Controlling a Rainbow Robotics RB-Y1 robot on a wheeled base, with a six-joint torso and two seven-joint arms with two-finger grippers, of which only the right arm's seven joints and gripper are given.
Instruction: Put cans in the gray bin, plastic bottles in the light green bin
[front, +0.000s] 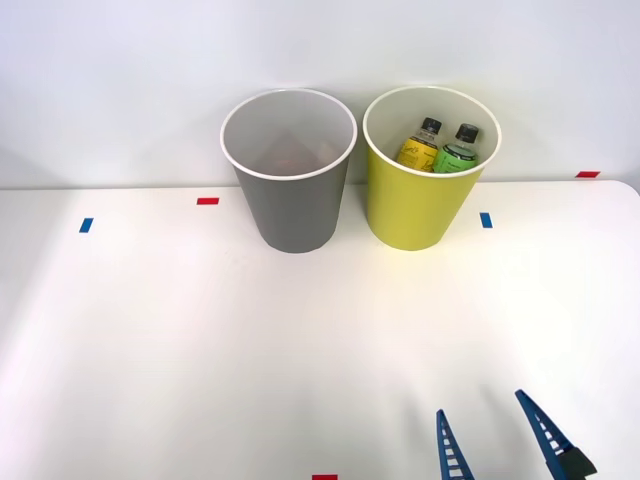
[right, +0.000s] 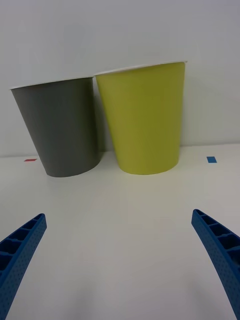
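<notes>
White tabletop (front: 150, 350) fills most of the front view, with a pale wall behind it and small tape marks scattered across it: a blue one (front: 86, 225) at the left, a red one (front: 207, 201) beside it, another blue one (front: 486, 220) right of centre, and a red one (front: 587, 174) at the far right edge.

Left of centre in the upper part of the frame stands the tall, round, tapered gray bin (front: 291, 205) with its white rim, upright, mouth up. A faint reddish shape shows low inside it, but what it is cannot be told. Just beside it, to the right, stands the matching light green bin (front: 412, 205), also upright; the two sit close, and whether they touch is unclear. They are probably set side by side at the back of the table so both stay within one arm's reach.

Inside the lime bin are the two small black-capped plastic bottles: the yellow-labelled bottle (front: 420, 146) and, to its right, the green-labelled bottle (front: 459, 150). Each leans with its long axis tilted, cap up and toward the back wall of the bin, likely resting as it fell.

At the lower right, the right gripper (front: 490, 430) hangs above bare table, its blue ribbed fingers (right: 20, 245) spread wide and holding nothing. Judged from this, the bottle sorting looks finished.
</notes>
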